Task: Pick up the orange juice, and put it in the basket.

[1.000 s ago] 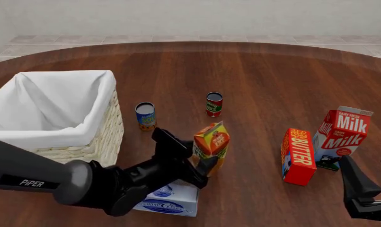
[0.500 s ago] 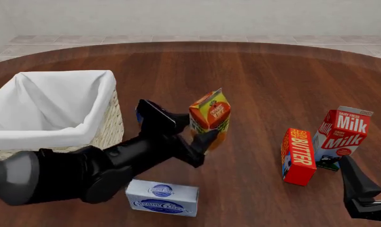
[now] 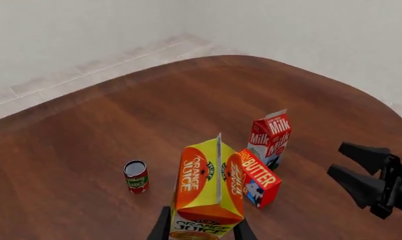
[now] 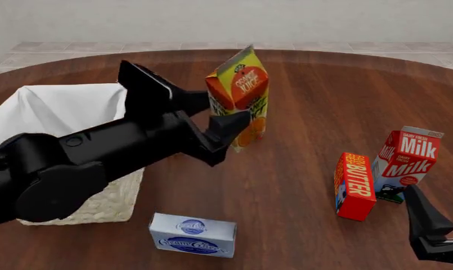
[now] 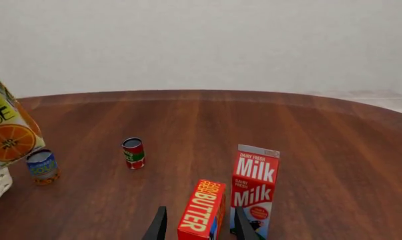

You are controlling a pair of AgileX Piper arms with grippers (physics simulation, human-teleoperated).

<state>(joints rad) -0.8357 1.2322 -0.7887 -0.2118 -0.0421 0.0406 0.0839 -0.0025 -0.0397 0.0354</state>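
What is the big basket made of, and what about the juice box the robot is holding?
The basket looks like pale woven wicker, from its bumpy plaited wall, with soft white cloth folded over its rim. The orange juice looks like smooth printed cardboard: flat sides, sharp folds, a pinched peaked top. It is a simulator's render, so that is only the look.

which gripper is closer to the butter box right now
Right. The right gripper sits just to the right of the butter box, fingers open and empty. The left gripper is off to its far left, holding the orange juice.
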